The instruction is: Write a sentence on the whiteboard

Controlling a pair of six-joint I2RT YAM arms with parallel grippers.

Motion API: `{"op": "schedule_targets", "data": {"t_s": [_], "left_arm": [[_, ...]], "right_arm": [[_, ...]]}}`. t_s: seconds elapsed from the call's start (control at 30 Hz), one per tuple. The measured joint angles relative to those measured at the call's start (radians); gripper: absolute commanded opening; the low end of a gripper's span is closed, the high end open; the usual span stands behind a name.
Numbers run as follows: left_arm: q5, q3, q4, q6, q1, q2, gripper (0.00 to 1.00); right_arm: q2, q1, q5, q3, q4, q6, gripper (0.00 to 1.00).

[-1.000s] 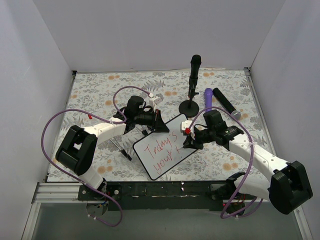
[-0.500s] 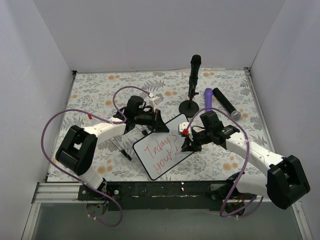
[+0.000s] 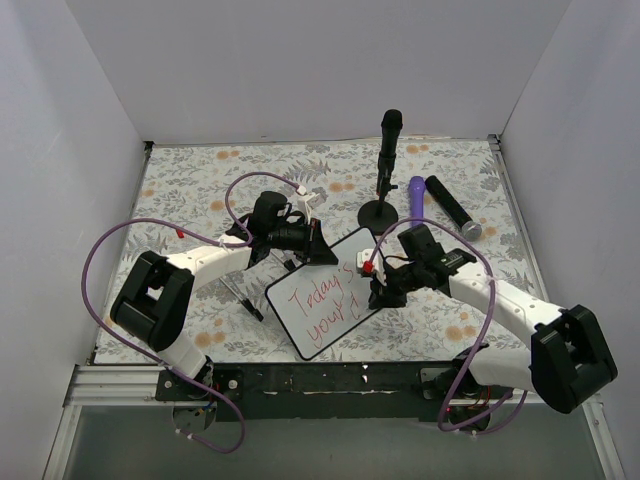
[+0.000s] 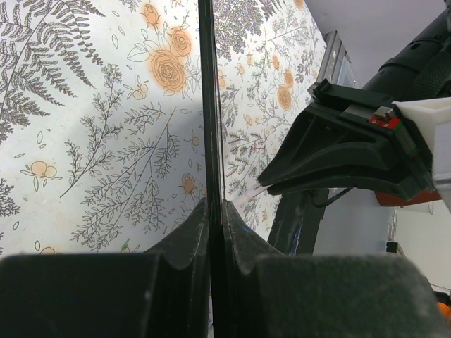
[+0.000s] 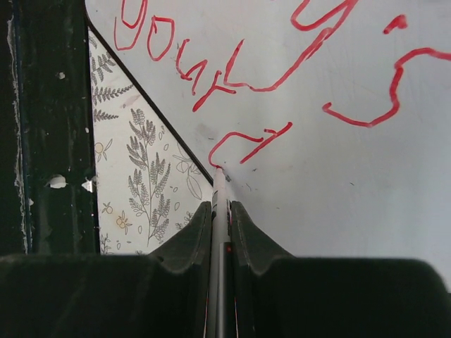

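Observation:
The whiteboard (image 3: 325,295) lies tilted near the table's front, white with a thin black frame. The sentence (image 3: 335,302) in red cursive reads "Today's your" plus a fresh stroke; it also shows in the right wrist view (image 5: 232,77). My left gripper (image 3: 312,246) is shut on the whiteboard's far edge (image 4: 210,141), seen edge-on. My right gripper (image 3: 376,288) is shut on a marker (image 5: 220,211) whose tip touches the board near its right edge, at the end of the newest red stroke (image 5: 243,144).
A black microphone on a round stand (image 3: 385,170) stands behind the board. A purple marker (image 3: 416,195) and a black cylinder (image 3: 450,206) lie at the back right. A black pen-like object (image 3: 240,295) lies left of the board. The floral cloth (image 3: 180,190) covers the table.
My right gripper has moved slightly left and toward the front along the board's right edge, adding a new red stroke after "your". The left gripper and the board have stayed still.

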Motion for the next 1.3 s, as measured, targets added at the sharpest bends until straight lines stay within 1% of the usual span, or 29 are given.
{"op": "schedule_targets", "data": {"t_s": [0.27,0.53,0.8,1.1,1.3], "left_arm": [[0.000,0.000,-0.001,0.000,0.004,0.000,0.00],[0.000,0.000,-0.002,0.001,0.005,0.000,0.00],[0.001,0.000,-0.002,0.003,0.005,-0.001,0.00],[0.001,0.000,-0.003,0.003,0.005,-0.001,0.00],[0.004,0.000,-0.004,0.006,0.005,-0.001,0.00]], "right_arm": [[-0.067,-0.007,0.035,0.000,0.055,0.034,0.01],[-0.072,-0.008,0.038,0.002,0.069,0.045,0.01],[-0.066,-0.014,0.043,0.002,0.018,-0.003,0.01],[-0.057,-0.015,0.059,0.002,-0.005,-0.011,0.01],[-0.084,-0.025,0.013,0.010,-0.040,-0.052,0.01]]}}
